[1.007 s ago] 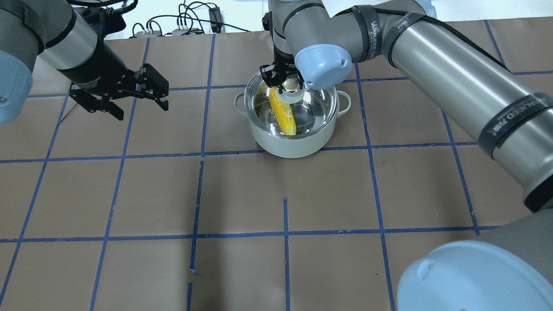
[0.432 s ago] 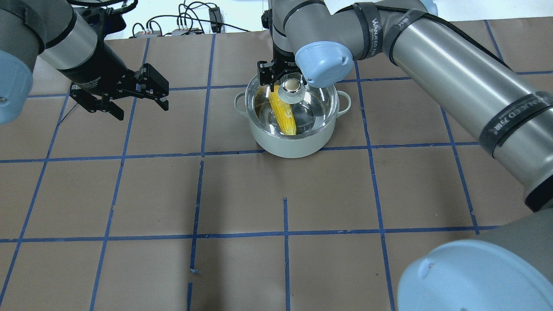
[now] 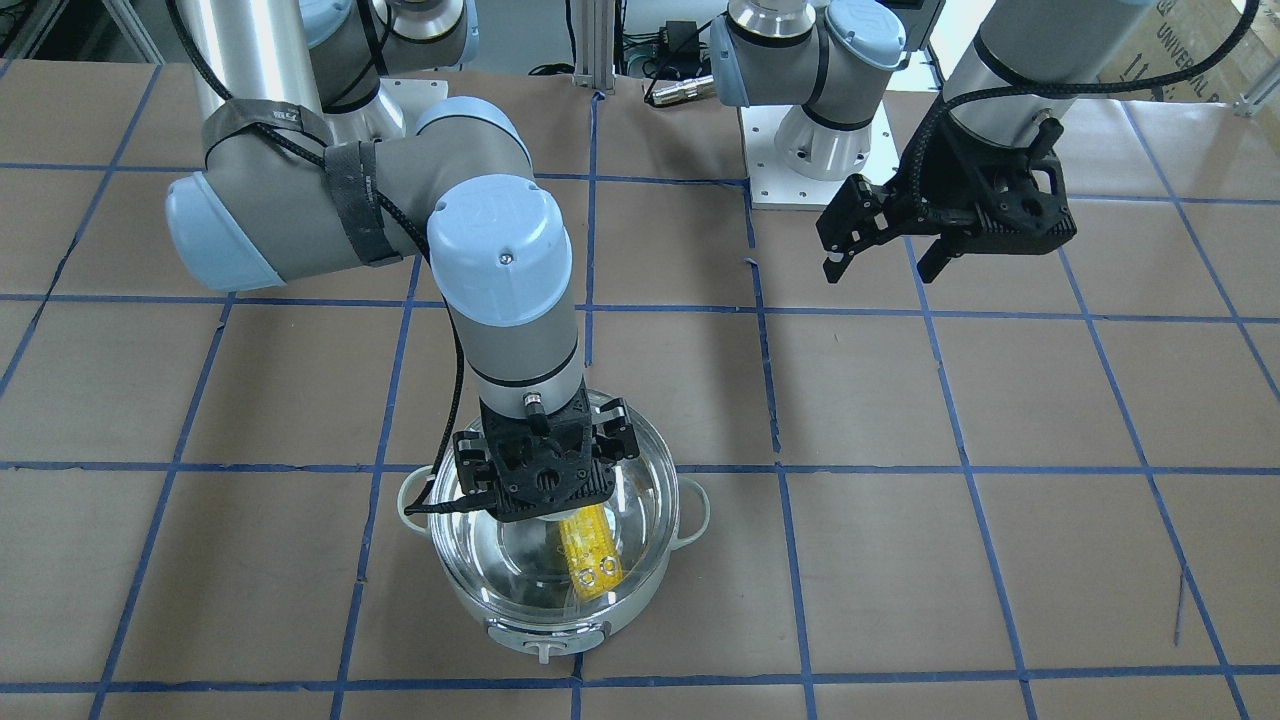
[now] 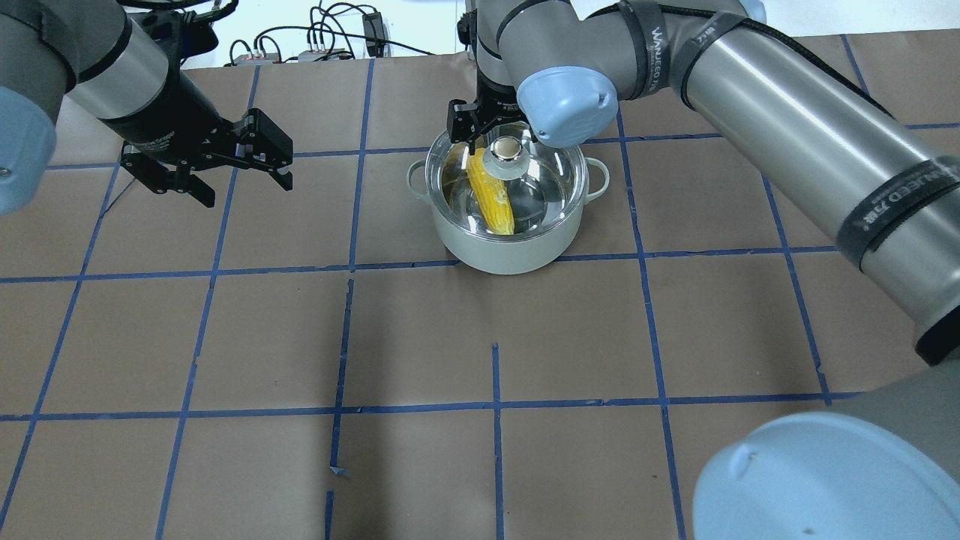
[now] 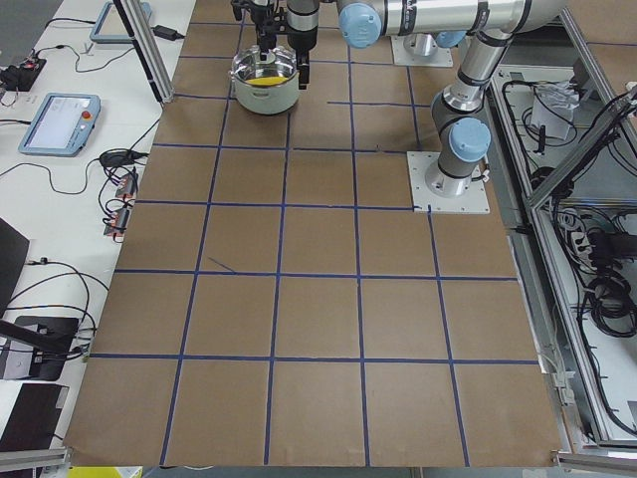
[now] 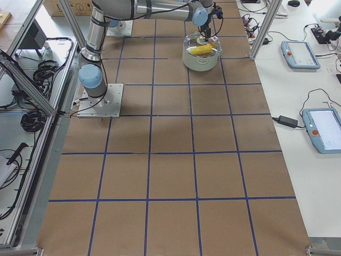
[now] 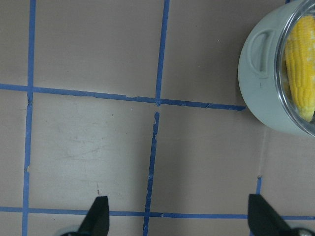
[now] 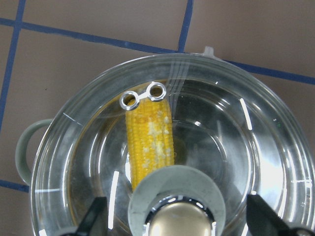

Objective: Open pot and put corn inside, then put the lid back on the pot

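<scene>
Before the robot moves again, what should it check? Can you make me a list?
1. Corn inside the pot: ok.
2. Lid resting on the pot: ok.
3. Right jaws open, one on either side of the lid knob, not pinching it: ok.
4. Left jaws open, empty, off to the pot's side: ok.
5. Lid seated evenly all round: cannot tell; the right arm hides part of the rim.

bright, even overhead light; only soft, faint shadows lie on the brown paper-covered table (image 4: 420,337). white glare streaks cross the round clear glass lid (image 8: 221,147). close views are sharp, side views coarse.
</scene>
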Motion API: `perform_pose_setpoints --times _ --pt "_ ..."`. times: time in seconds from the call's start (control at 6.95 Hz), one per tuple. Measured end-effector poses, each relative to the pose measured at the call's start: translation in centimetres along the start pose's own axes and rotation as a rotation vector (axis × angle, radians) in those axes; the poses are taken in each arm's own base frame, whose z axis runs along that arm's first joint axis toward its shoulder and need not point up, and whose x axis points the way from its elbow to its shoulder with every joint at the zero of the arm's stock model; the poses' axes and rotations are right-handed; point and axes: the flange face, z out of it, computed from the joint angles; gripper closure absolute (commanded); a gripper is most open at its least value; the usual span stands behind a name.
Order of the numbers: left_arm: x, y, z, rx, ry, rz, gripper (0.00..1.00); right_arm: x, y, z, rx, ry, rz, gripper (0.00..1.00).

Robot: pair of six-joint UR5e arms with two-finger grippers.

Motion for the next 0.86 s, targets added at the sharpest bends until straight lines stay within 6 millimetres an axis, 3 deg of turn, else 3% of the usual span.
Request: perform_pose_setpoints --times 0.14,0.43,0.86 --pt "0.0 0.0 0.0 0.000 0.000 0.000 0.00 1.1 -0.5 -0.7 0.013 0.004 0.016 0.00" --pt "0.0 -0.1 -0.3 0.004 -0.001 -0.001 0.00 5.4 -0.9 -3.0 0.018 0.020 0.070 0.00" --pt "0.2 0.2 -0.3 0.003 -0.004 0.002 0.00 12.8 2.1 -8.9 -0.059 0.037 0.112 0.00"
